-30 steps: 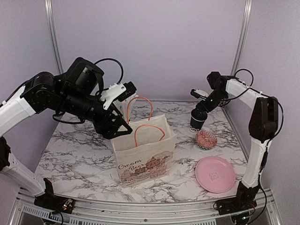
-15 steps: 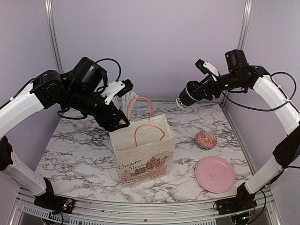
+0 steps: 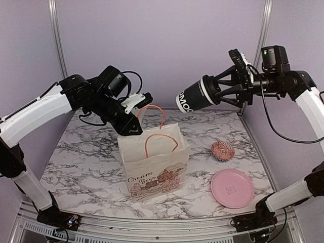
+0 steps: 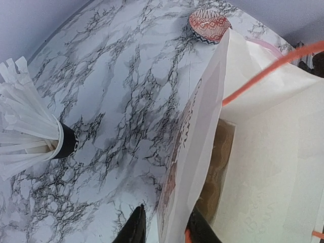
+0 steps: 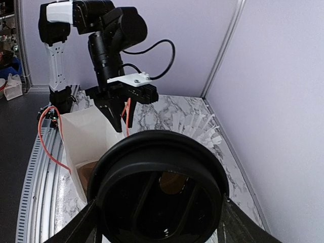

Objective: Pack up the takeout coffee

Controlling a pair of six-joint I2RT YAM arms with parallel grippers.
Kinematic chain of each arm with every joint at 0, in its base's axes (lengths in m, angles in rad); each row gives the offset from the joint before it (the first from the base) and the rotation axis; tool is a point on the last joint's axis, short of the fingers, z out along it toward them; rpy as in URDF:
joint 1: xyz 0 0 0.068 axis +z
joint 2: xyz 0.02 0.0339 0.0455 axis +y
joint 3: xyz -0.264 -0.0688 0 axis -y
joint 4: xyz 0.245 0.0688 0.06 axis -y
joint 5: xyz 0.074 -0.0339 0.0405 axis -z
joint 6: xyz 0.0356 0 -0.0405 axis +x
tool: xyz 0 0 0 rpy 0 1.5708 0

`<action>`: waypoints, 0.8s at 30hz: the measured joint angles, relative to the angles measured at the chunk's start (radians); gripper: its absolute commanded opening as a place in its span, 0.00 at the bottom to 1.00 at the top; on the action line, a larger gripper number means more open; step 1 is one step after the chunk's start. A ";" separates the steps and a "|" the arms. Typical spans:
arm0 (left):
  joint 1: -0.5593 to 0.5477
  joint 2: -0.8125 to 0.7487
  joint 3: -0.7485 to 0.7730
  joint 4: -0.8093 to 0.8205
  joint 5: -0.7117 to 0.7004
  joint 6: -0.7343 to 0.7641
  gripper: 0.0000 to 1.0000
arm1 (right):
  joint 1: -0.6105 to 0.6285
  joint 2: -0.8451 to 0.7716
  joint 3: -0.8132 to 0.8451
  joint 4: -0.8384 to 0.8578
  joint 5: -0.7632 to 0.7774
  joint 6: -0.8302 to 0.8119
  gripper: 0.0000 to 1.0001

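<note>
One paper bag (image 3: 154, 167), one pink plate (image 3: 232, 188), one patterned bowl, two black cups (takeout coffee (image 3: 195, 98), straw cup (image 4: 65, 144)).

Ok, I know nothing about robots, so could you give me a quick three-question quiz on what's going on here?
1. True or false: the black coffee cup stands on the table.
2. Whose fingers straddle the rim of the paper bag? A) left gripper B) right gripper
3. What colour are the bag's handles?

Key: 1 false: the right gripper holds it in the air, tipped sideways. 2 A. 3 orange.
</note>
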 measured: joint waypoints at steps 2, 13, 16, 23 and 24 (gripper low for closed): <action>0.000 0.012 0.016 -0.002 0.030 0.009 0.15 | 0.041 0.015 0.003 -0.023 -0.010 -0.025 0.54; -0.001 0.083 0.120 -0.021 0.130 0.035 0.00 | 0.301 0.119 0.009 -0.066 0.107 -0.106 0.53; -0.002 0.102 0.154 -0.025 0.140 0.040 0.00 | 0.372 0.144 0.008 -0.066 0.175 -0.121 0.51; -0.003 0.127 0.175 -0.028 0.143 0.055 0.00 | 0.459 0.196 0.008 -0.088 0.311 -0.151 0.51; -0.003 0.130 0.175 -0.028 0.142 0.056 0.00 | 0.461 0.197 0.008 -0.092 0.319 -0.155 0.51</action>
